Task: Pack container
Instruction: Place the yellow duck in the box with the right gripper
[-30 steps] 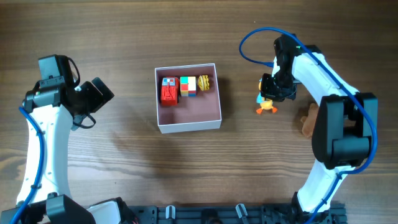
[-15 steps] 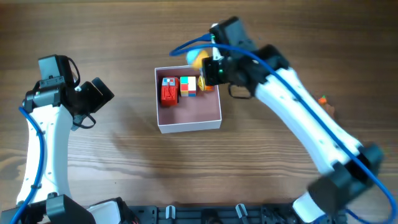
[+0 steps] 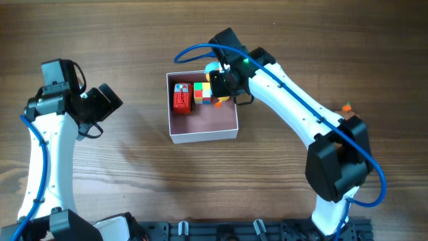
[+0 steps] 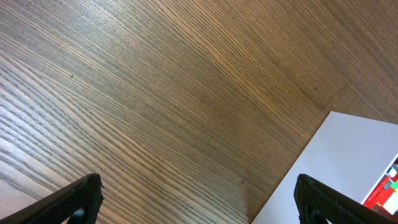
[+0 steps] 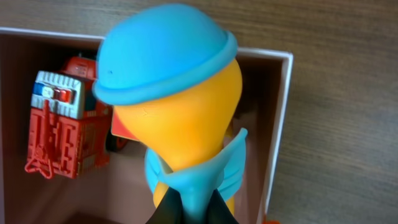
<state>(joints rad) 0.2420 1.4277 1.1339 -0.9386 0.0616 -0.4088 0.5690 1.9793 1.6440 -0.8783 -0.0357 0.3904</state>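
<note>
The container [image 3: 202,127] is a square white box with a dusty-pink inside, at the table's middle. In it lie a red toy truck [image 3: 181,98], a coloured cube [image 3: 202,92] and a yellow-brown toy, mostly hidden by the arm. My right gripper [image 3: 218,86] is shut on a yellow duck toy with a blue hat [image 5: 171,99] and holds it over the box's far right corner [image 5: 283,112]. The truck also shows in the right wrist view [image 5: 62,127]. My left gripper [image 4: 196,202] is open and empty over bare wood, left of the box's white wall [image 4: 336,168].
A brown toy with an orange bit [image 3: 347,108] lies at the right, mostly hidden behind my right arm. The left arm's body [image 3: 73,100] stands left of the box.
My right gripper has carried the duck from the table's right side leftwards to above the box's far right corner. The left arm has not moved.
</note>
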